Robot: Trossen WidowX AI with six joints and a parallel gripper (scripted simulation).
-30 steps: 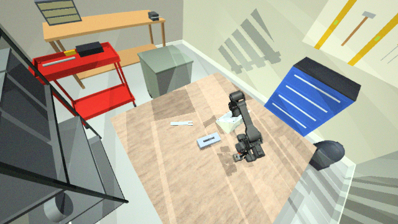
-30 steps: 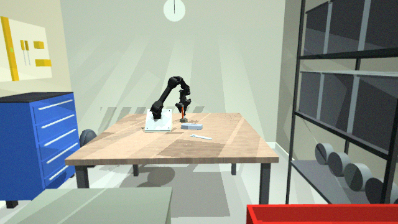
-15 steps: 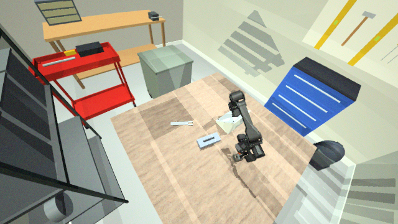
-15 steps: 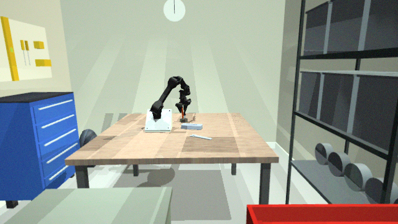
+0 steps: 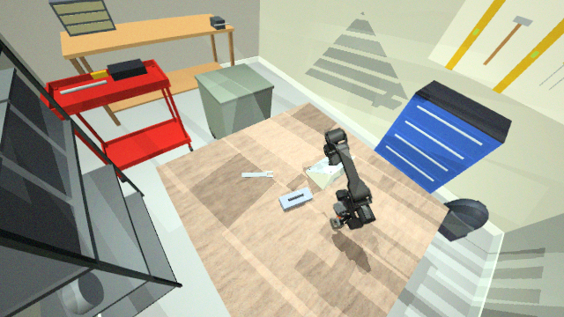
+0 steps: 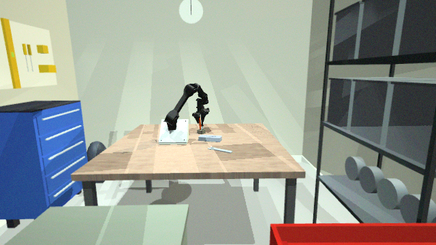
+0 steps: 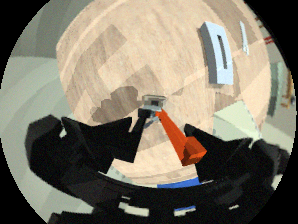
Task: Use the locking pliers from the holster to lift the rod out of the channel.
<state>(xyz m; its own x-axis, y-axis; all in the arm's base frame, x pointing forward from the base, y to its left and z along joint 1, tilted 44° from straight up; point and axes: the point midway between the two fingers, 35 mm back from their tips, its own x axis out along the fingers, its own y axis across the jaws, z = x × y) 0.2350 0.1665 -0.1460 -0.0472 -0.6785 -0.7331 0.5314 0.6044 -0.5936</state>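
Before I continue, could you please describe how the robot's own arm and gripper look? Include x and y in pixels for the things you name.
The arm [image 5: 351, 173] [image 6: 182, 103] is black, with slender links and bulky rounded joints. The gripper [image 7: 158, 123] is black too, with two angular, tapering fingers. I see no clear markings or cables.

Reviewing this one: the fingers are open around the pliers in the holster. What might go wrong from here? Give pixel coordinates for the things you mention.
The orange handle [image 7: 176, 140] of the pliers slants up toward one finger of the open gripper [image 5: 345, 209] [image 6: 201, 119] [image 7: 159, 134], so closing may catch it off-centre and let it slip or twist.

The holster [image 5: 336, 223] [image 6: 200, 131] [image 7: 161, 98] looks small; a sideways pull might tip or drag it.

Later, the slot in the pale block [image 5: 286, 203] [image 6: 210, 138] [image 7: 212, 55] is narrow, so slightly turned pliers could hit its edges.
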